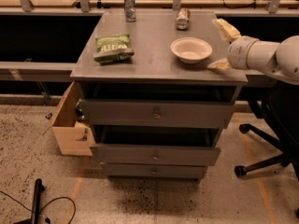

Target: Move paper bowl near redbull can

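The paper bowl (191,49) is off-white and shallow and sits on the right part of the grey cabinet top (154,59). The redbull can (182,18), small and silvery with dark bands, is behind the bowl near the back edge. My gripper (222,47) is just right of the bowl at the cabinet's right edge. It is open, with one pale finger (226,29) farther back and the other near the front corner. It holds nothing and stands apart from the bowl.
A green snack bag (113,48) lies on the left of the top. A mottled grey can (129,4) stands at the back. The drawers below are partly pulled out. A cardboard box (70,125) is at the left and an office chair base (266,157) at the right.
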You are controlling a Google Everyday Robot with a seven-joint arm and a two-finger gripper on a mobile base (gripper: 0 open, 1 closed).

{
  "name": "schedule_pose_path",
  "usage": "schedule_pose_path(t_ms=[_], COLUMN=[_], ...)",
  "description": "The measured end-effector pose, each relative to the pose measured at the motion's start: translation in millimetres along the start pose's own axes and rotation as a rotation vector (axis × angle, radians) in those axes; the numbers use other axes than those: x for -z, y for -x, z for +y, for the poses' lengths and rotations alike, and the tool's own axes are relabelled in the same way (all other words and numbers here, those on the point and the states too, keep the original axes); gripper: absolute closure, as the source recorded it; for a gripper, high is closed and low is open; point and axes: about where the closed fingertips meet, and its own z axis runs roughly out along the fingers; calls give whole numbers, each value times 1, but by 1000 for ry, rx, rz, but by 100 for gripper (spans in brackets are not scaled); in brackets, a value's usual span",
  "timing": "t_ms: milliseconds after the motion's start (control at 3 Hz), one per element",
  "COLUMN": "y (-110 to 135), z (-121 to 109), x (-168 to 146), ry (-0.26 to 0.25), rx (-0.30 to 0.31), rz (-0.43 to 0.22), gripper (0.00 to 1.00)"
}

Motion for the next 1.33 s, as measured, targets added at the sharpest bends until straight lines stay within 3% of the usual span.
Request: schedule_pose_path(t_ms=[667, 1000, 1333], y=[1, 5, 13], z=[0, -6, -15], x=[-1, -3, -15], ry=[0, -18, -48], rx=[0, 39, 96], rz=[-3, -18, -67], gripper=[0, 16, 40])
